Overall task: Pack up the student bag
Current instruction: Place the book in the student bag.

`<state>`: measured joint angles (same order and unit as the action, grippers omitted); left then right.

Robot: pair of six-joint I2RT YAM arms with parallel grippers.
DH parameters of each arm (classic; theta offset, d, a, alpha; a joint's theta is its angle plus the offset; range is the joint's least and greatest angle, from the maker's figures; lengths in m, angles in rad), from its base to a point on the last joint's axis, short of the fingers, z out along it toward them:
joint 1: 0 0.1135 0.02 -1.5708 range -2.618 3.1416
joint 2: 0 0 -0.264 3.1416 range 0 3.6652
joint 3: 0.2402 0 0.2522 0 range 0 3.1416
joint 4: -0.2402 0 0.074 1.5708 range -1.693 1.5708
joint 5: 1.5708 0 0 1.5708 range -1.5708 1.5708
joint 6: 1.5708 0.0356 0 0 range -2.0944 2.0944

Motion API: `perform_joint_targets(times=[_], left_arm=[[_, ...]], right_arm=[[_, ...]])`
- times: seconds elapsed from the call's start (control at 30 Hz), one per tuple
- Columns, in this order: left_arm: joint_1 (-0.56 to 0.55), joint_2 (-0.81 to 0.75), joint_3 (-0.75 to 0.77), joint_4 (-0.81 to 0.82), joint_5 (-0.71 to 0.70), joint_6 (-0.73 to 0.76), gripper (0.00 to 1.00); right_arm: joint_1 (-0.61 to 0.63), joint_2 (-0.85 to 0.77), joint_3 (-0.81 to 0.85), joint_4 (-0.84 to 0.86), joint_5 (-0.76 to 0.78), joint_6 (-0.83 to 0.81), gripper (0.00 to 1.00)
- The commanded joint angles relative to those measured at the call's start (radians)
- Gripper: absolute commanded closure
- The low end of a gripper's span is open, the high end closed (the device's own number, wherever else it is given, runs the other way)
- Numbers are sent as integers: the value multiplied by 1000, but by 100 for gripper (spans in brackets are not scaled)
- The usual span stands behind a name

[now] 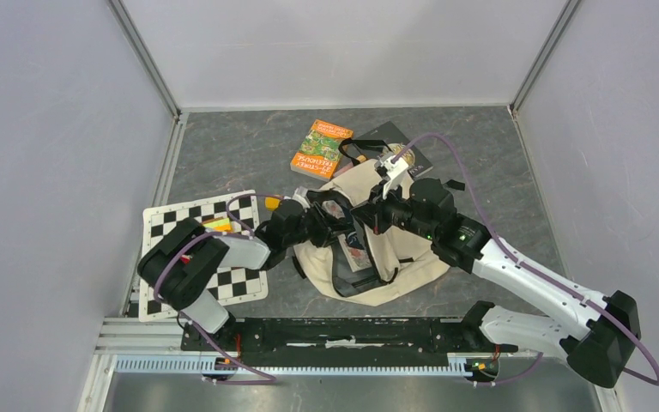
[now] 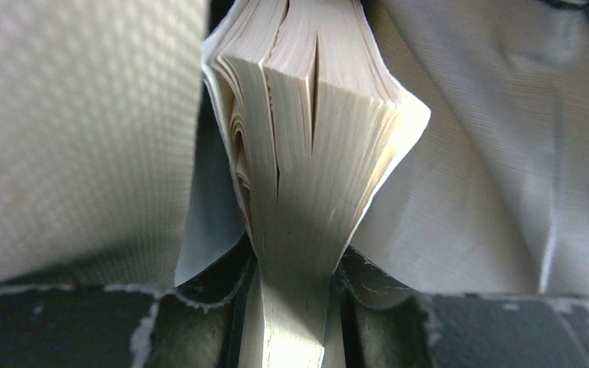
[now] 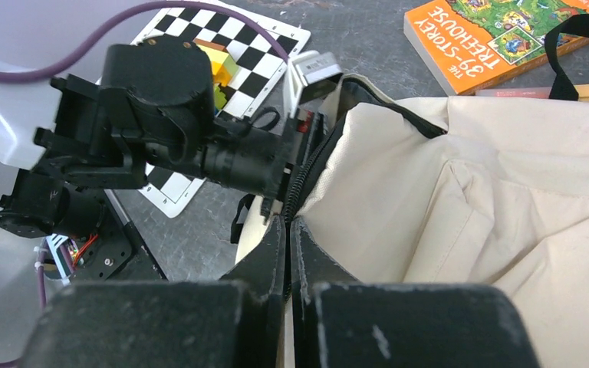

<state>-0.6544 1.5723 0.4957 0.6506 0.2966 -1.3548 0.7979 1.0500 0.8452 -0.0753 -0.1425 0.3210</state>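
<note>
The cream student bag (image 1: 395,249) lies open in the middle of the table. My left gripper (image 1: 336,213) is shut on a thick paperback book (image 2: 307,153), page edges toward the camera, between grey lining walls (image 2: 84,138) inside the bag's mouth. My right gripper (image 3: 288,230) is shut on the bag's zippered edge (image 3: 307,180) and holds the opening up. In the right wrist view the left arm's black wrist (image 3: 161,115) reaches into the bag (image 3: 468,192). The book (image 1: 356,253) shows inside the opening.
An orange storey-treehouse book (image 1: 320,148) lies behind the bag, also in the right wrist view (image 3: 498,34). A dark book (image 1: 399,146) lies next to it. A black-and-white checkered mat (image 1: 193,249) with coloured blocks (image 1: 217,225) lies at the left. Black straps (image 1: 356,148) trail from the bag.
</note>
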Motion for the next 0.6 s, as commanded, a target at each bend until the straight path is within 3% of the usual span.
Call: perform_joint_targets(times=[0.0,0.23,0.37,0.57], left_arm=[[-53,74,78,254,-7,-32,98],[-103,149,121,166,-61,78,96],[-109,115,139,37,-109,169,79],[-109,-53,154,-237,-210,335,42]], right_arm=[[16,5,20,68,26,16,100],[27,6,7,68,51,23,100],[30,-1,2,63,99,24,100],[32,-28,-12,5,251,0,100]])
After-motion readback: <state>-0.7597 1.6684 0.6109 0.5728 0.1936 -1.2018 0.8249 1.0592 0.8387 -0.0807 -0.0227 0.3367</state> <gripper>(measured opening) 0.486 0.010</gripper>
